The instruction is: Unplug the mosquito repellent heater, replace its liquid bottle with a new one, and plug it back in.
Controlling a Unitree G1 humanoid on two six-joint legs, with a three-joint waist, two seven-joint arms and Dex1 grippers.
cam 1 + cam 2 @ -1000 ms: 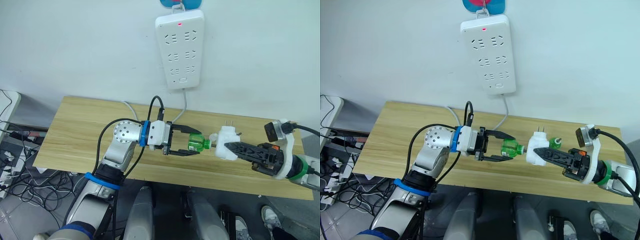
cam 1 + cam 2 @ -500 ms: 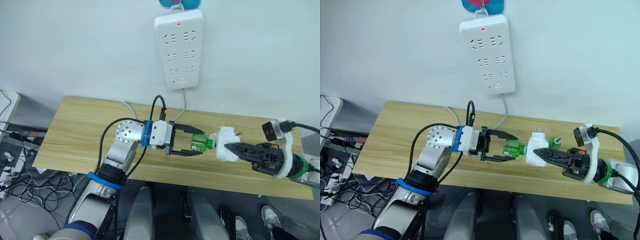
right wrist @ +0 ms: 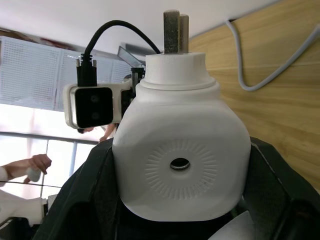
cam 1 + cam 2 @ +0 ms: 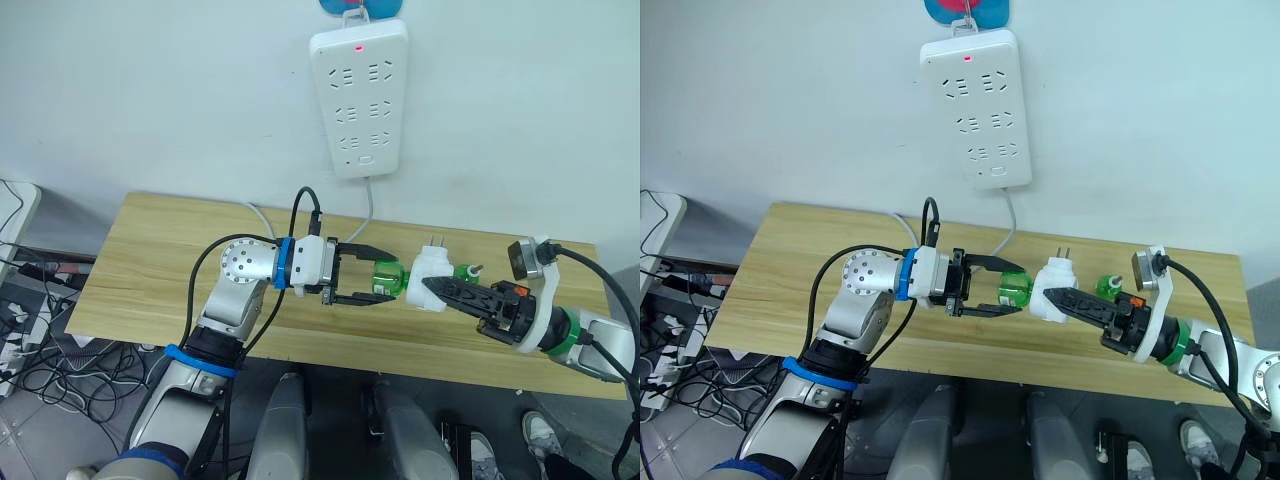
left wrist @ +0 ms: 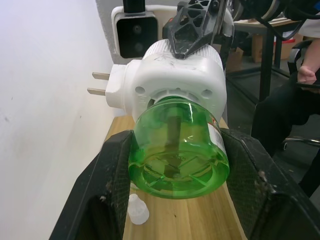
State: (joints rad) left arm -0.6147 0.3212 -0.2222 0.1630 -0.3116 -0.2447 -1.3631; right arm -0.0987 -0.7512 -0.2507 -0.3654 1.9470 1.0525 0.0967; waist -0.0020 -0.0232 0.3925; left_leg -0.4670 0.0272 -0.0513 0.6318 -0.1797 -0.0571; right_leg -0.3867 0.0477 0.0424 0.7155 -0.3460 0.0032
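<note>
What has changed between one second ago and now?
The bottle has gone into the heater: the gap between them closed as the right gripper carried the heater leftward. Both grippers keep their holds; another green bottle stays on the table.

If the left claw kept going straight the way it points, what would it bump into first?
The left gripper already clamps the green bottle. Straight beyond sits the white heater held by the right gripper, so it would probably meet that first.
</note>
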